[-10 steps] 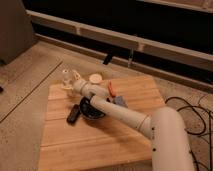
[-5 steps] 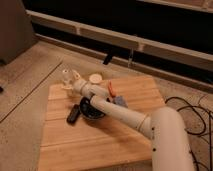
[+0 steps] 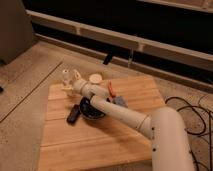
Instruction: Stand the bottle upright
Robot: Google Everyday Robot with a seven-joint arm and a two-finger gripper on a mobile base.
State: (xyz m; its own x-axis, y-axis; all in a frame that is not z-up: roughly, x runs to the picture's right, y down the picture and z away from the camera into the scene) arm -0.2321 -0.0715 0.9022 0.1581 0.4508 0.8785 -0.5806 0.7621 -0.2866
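The bottle is a small pale cream thing at the far left corner of the wooden table. It looks roughly upright, with its lower part hidden by the gripper. My gripper is right at the bottle, at the end of the white arm that reaches in from the lower right. Whether the gripper grips the bottle or only stands beside it cannot be made out.
A flat cream disc lies just right of the gripper. Beneath the arm are a dark round bowl and a black oblong bar. An orange object and a grey-blue one lie mid-table. Cables trail on the floor at right.
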